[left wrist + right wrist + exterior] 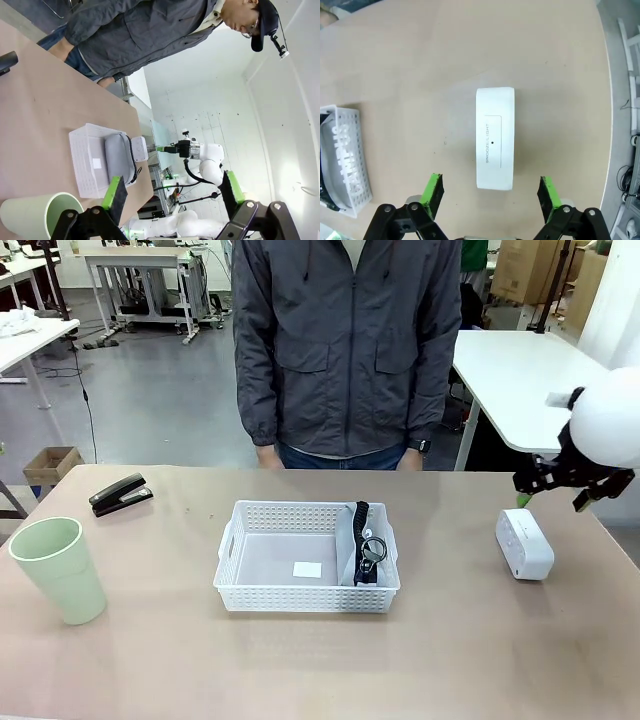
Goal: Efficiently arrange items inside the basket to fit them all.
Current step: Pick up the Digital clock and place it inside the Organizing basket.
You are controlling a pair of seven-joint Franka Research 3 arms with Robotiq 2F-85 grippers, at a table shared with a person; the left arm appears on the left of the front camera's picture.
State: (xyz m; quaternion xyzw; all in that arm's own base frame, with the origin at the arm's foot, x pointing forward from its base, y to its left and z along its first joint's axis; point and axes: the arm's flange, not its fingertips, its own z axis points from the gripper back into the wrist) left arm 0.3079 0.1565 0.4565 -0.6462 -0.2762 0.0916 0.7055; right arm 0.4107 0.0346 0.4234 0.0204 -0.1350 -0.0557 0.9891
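Note:
The white lattice basket (250, 595) sits mid-table, with the grey CAMPUS pouch (349, 545) standing on edge against its right wall. A small white box (524, 543) lies on the table to the right; in the right wrist view the box (494, 138) lies just ahead of my open right gripper (491, 192). That right gripper (558, 486) hovers above and behind the box. The black stapler (120, 494) rests at far left, and the pale green cup (58, 569) stands upright at near left. My left gripper (172, 192) is open in the air, to the left of the cup (35, 216).
A person in a grey jacket (345, 350) stands at the far edge, hands down by the table rim. A small white label (307, 569) lies on the basket floor. Bare tabletop (470, 650) lies in front of the basket and between it and the box.

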